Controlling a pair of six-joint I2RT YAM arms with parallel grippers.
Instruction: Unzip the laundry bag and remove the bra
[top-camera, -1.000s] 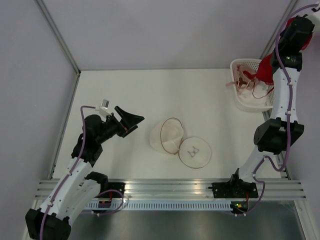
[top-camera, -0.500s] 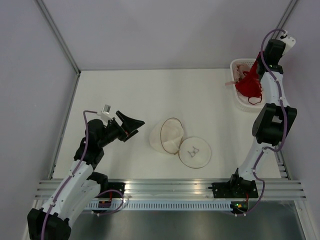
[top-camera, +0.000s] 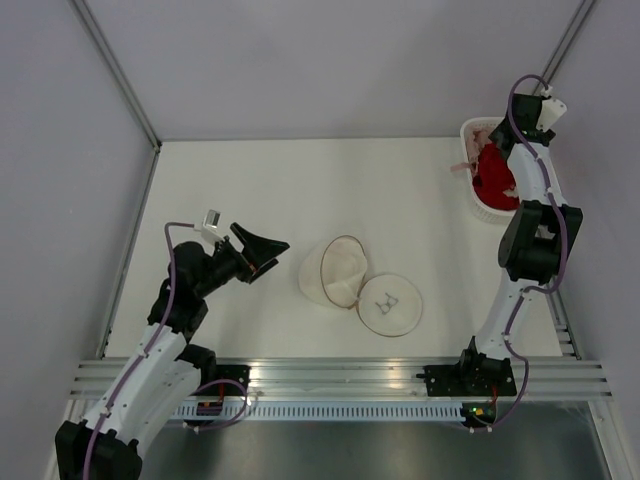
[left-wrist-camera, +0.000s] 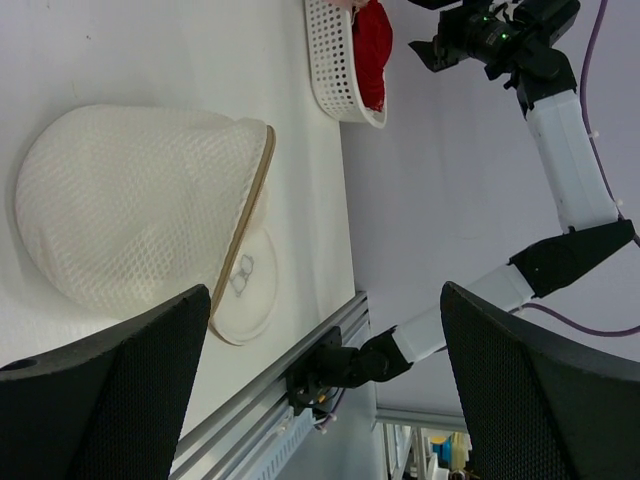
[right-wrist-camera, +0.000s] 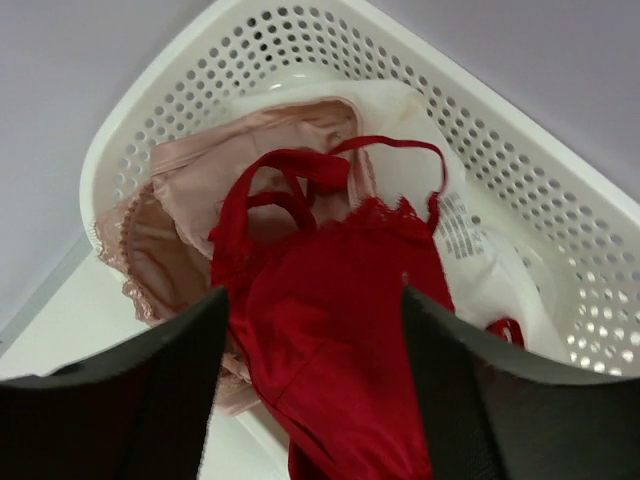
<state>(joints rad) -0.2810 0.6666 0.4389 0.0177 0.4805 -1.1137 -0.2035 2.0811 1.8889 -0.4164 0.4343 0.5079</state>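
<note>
Now that the right gripper (right-wrist-camera: 312, 300) has sprung apart above the white basket (right-wrist-camera: 170, 110), the red bra (top-camera: 492, 172) lies inside it, on a pink bra (right-wrist-camera: 180, 190). Well apart from the basket sits the unzipped laundry bag (top-camera: 335, 272); beyond that, the left gripper (top-camera: 268, 250) gapes empty. Removal doesn't look done.

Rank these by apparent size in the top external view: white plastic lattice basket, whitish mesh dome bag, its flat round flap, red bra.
1. White plastic lattice basket, though partly hidden.
2. Whitish mesh dome of the laundry bag and its flat round flap: they look alike, so no ranking.
3. Red fabric bra, smallest.
</note>
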